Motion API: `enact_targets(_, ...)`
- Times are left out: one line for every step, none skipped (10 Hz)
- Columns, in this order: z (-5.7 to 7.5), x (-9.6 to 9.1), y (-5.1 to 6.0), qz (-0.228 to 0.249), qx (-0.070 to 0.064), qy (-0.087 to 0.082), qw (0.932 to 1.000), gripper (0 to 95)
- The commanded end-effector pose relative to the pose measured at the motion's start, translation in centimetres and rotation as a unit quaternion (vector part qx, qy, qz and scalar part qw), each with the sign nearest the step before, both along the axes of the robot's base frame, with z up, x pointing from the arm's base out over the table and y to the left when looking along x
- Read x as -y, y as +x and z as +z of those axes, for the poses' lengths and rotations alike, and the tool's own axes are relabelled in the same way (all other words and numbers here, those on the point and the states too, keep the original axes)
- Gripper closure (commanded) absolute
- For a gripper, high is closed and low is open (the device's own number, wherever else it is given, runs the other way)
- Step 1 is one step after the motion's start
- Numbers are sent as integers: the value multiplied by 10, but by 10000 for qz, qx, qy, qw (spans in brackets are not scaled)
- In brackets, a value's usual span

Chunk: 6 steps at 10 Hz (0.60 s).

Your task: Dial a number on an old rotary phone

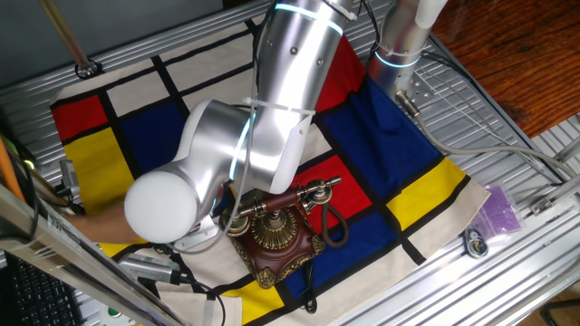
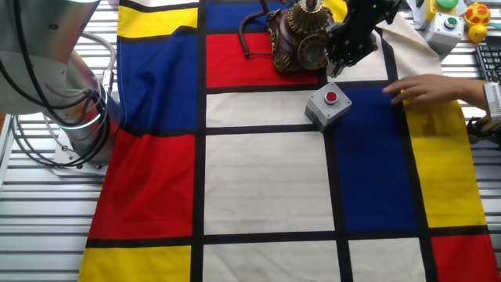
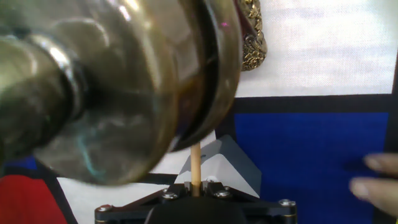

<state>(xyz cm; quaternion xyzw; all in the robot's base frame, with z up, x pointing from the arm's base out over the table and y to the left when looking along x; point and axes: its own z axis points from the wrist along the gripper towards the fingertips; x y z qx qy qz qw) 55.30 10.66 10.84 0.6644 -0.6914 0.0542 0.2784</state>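
Note:
The old rotary phone stands on the checked cloth, with a dark red-brown base, brass dial and handset, and a black cord. In the other fixed view the phone is at the top, and my black gripper hangs just right of its dial. In the hand view the gripper is shut on a thin wooden stick. The stick points up at a large blurred brass part of the phone, and its tip is hidden behind that part. In the first fixed view the arm hides the gripper.
A small grey box with a red button sits just in front of the phone. A person's hand rests on the cloth to the right, with fingers near the gripper. A box with a green button and toys lie at the top right.

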Motion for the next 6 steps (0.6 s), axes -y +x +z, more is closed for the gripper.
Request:
enact_targets(0,0,0,25,-18,5,10000,950)
enact_targets(0,1,-1,25,-19,-7,10000,950)
enact_targets(-1,2,-2,30,-5,6,10000,950)
enact_targets(-1,2,-3,37,4,-2,10000,950)
enact_targets(-2,2,-3,69,4,-1,10000,950)
enact_targets(-2,3,-3,99,6,-32,9999,950)
